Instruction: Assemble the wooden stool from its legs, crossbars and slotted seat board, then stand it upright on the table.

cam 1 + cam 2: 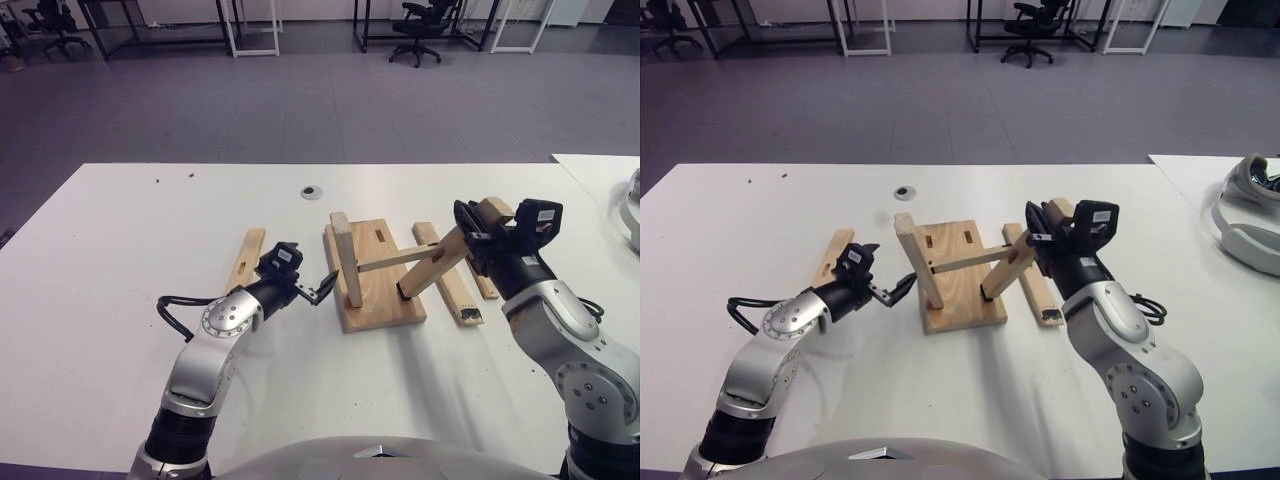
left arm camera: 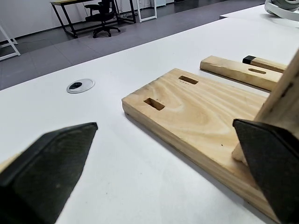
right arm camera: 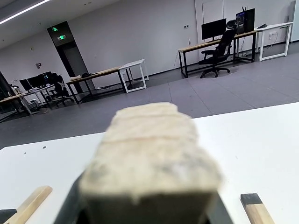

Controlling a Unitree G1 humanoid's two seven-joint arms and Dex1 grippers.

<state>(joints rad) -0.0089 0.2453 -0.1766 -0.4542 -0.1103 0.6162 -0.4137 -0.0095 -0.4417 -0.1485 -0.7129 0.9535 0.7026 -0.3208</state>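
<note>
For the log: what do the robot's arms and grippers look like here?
The left arm and right arm have rounded silver-grey joint housings and black wrists, each with a looping black cable. The left gripper and right gripper are black, with two fingers.

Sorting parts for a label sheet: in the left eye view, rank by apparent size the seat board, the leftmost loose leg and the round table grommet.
Largest: the seat board.
Next: the leftmost loose leg, clearly narrower.
Smallest by far: the grommet.
</note>
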